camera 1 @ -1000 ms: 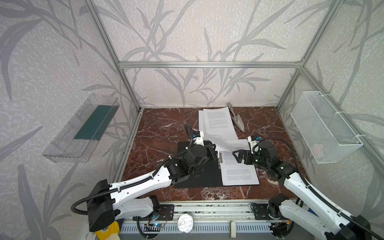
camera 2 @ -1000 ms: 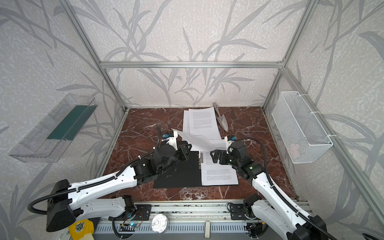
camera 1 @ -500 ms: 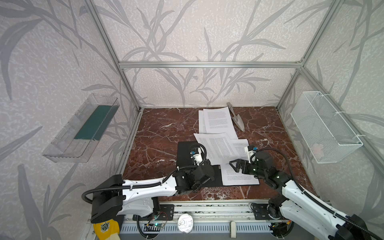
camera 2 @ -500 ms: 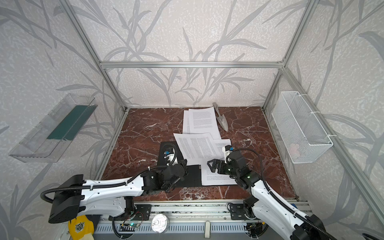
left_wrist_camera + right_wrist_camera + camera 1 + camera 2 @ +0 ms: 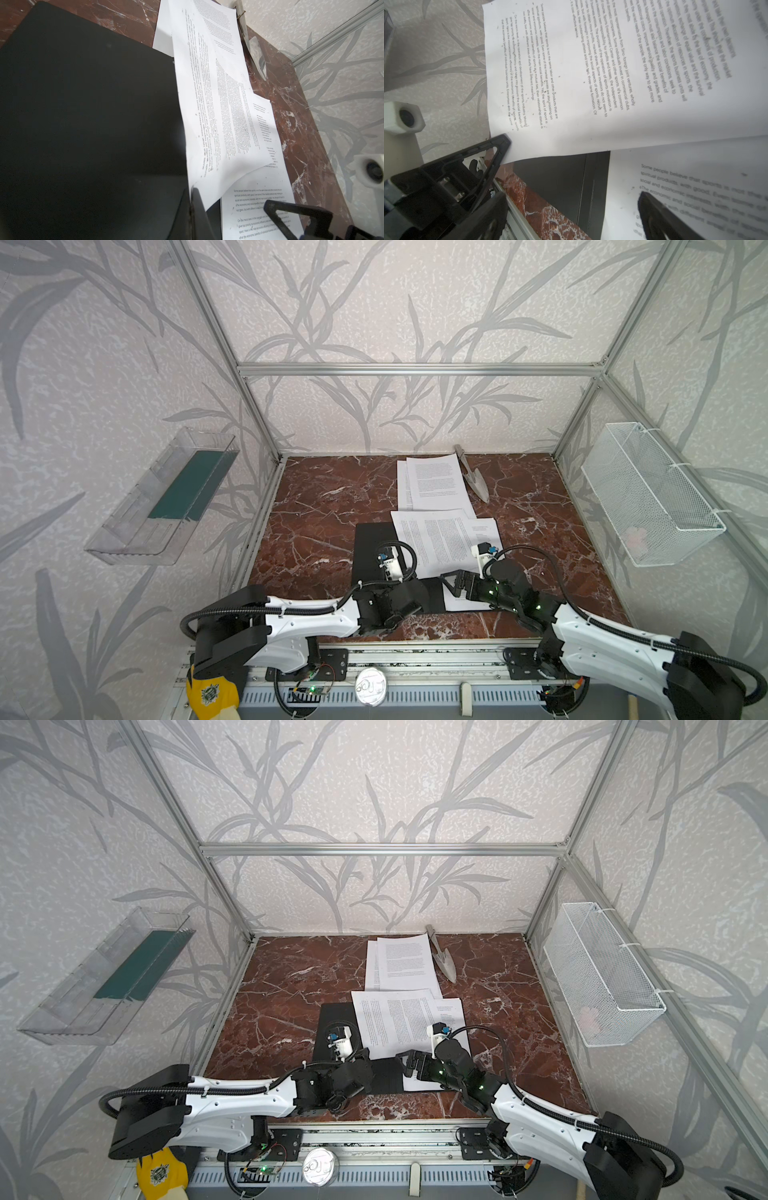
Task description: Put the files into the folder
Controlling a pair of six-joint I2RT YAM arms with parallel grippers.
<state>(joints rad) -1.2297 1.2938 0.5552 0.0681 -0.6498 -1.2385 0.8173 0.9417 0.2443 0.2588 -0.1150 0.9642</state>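
Over the last second the left pincer (image 5: 193, 196), clamped shut on a corner of one white printed paper sheet (image 5: 436, 539), has drawn back toward the near edge of the thin matte-black open folder (image 5: 374, 543) — the sheet, curled high before, now drapes askew across the folder's right half, over another printed sheet (image 5: 467, 601) already lying there. The right pincer (image 5: 455, 584), jaws wide and empty, has pulled back too, hovering just above that lower sheet. One file looks nearly laid in — more white sheets (image 5: 432, 485) wait on the red marble table (image 5: 324, 522) beyond the folder's far edge.

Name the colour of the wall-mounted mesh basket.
White; the mesh basket shows best in a top view.
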